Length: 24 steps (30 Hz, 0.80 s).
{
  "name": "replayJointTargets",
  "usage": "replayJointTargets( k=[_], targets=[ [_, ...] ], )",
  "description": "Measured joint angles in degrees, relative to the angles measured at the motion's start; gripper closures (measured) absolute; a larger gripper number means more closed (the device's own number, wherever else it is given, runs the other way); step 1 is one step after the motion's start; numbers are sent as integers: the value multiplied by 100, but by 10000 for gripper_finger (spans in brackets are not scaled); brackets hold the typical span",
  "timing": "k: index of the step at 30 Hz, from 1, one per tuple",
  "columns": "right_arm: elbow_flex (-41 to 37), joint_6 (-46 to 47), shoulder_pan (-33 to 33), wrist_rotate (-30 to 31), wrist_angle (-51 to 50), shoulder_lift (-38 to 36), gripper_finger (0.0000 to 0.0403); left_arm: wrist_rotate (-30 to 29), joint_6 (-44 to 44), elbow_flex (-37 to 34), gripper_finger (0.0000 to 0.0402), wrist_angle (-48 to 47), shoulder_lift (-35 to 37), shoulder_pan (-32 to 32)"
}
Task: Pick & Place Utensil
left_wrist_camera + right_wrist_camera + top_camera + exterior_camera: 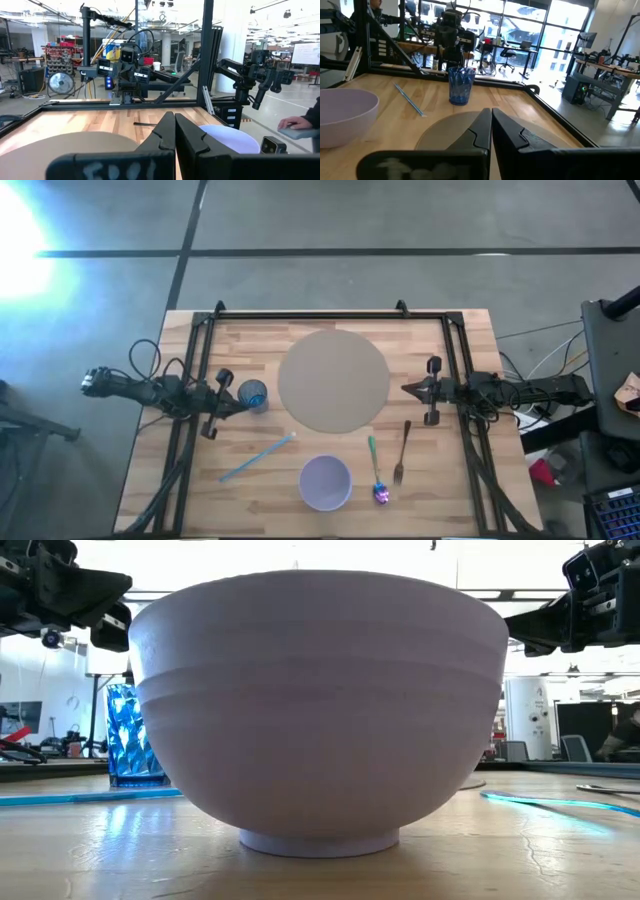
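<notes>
A light wooden table (150, 470) with a black frame along its edges is standing on a grey concrete floor (330, 220), and strong light is falling on the floor at the far left corner. In the middle of the table a round tan mat (334, 380) is lying flat. The left gripper (228, 394) is hovering at the left side of the mat with its fingers pressed together and holding nothing, and a blue faceted cup (253, 394) is standing just beside it. The right gripper (410, 389) is waiting at the right side of the mat, its fingers also together and empty. The utensils are lying on the front part of the table: a fork (402, 452) near the right front of the mat, a green-handled spoon (376, 471) just beside it, and a light blue straw (256, 457) lying at a slant at the left front. A lilac bowl (325, 482) is sitting between the straw and the spoon, close to the front edge. Behind the table a workshop room is showing, with large windows (530, 30), desks, and a person's hand (295, 122) at one side.
</notes>
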<state>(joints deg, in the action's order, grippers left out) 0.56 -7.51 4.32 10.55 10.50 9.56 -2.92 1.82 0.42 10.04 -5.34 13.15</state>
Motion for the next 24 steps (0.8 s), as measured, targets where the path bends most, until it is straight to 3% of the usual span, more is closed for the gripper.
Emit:
replayJointTargets(
  k=[14, 24],
  targets=[
    [0, 1, 2, -1, 0, 2, 394, -61, -13, -2, 397, 81, -7, -2],
    [0, 2, 0, 0, 0, 2, 394, -939, -7, 0, 283, 190, -48, -2]
  ],
)
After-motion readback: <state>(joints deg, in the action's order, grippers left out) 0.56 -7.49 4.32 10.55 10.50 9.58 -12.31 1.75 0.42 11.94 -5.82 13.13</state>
